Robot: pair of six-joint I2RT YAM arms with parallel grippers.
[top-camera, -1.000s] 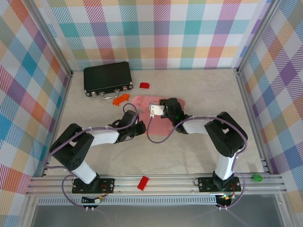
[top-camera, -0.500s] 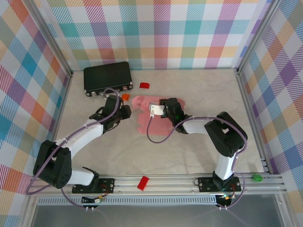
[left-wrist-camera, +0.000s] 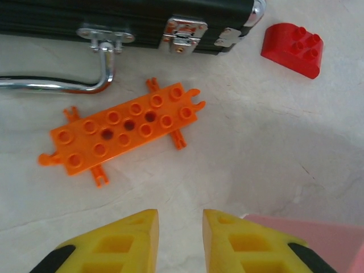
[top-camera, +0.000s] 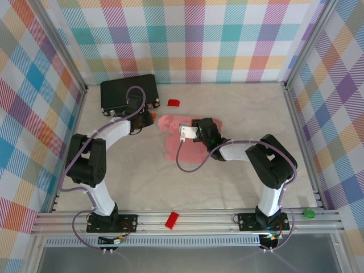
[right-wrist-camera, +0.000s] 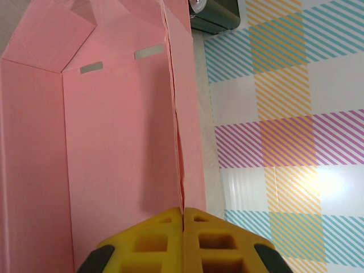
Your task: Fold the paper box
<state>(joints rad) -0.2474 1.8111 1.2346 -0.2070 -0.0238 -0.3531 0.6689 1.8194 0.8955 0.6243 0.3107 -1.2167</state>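
Observation:
The paper box [top-camera: 173, 145] is a pale pink creased card sheet lying mid-table, partly raised. In the right wrist view its panels [right-wrist-camera: 114, 142] stand up, and my right gripper [right-wrist-camera: 183, 213] is shut on the thin edge of one upright wall. From above, that gripper [top-camera: 185, 138] sits over the sheet's middle. My left gripper [top-camera: 145, 121] is off the sheet's back left corner, near the black case. Its yellow fingers [left-wrist-camera: 128, 239] stand a little apart over bare table with nothing between them, and a pink corner of the box [left-wrist-camera: 318, 233] lies just to their right.
A black case [top-camera: 128, 94] with metal latches [left-wrist-camera: 185, 31] and a chrome handle lies at the back left. An orange studded plate [left-wrist-camera: 122, 133] lies just ahead of the left fingers. A red brick [left-wrist-camera: 293, 48] sits further right. Another red block [top-camera: 172, 219] rests on the front rail.
My left arm has swung from the box's near left edge back toward the black case, and its jaws have parted. The right gripper and the box have not moved.

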